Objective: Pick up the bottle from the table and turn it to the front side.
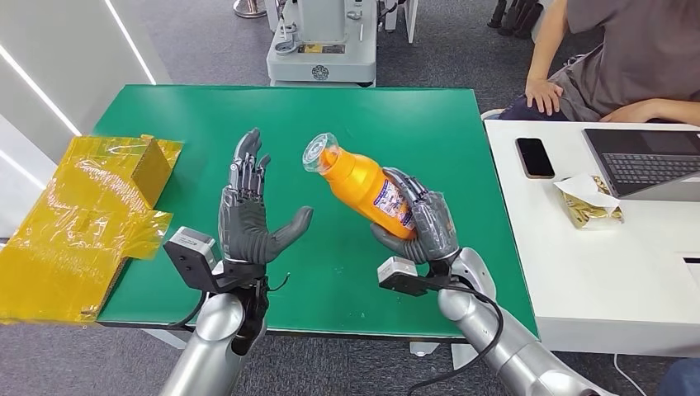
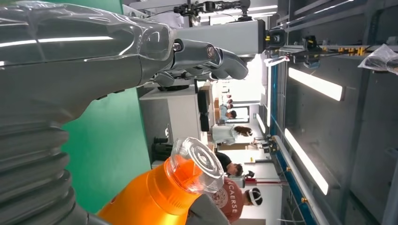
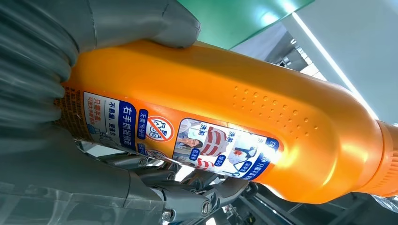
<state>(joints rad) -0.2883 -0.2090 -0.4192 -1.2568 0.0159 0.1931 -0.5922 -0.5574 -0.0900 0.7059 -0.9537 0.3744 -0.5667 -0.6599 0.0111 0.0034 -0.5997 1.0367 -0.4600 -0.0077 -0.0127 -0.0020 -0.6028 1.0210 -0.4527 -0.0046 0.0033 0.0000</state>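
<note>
Right hand (image 1: 423, 224) at five o'clock clamps the orange bottle (image 1: 363, 183) above the green worktop (image 1: 396, 115), cap tilted toward eleven. Left hand (image 1: 248, 216) waits at seven o'clock, fingers spread, holding nothing. Risk, I'd say: the slick body twists loose if the grip eases while turning. Back label (image 3: 187, 136) carries Chinese print, including 右手.

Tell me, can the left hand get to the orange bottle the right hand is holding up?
Probably yes. The left hand is open, palm toward the bottle, which the right hand holds tilted above the green table, with nothing between them.
</note>
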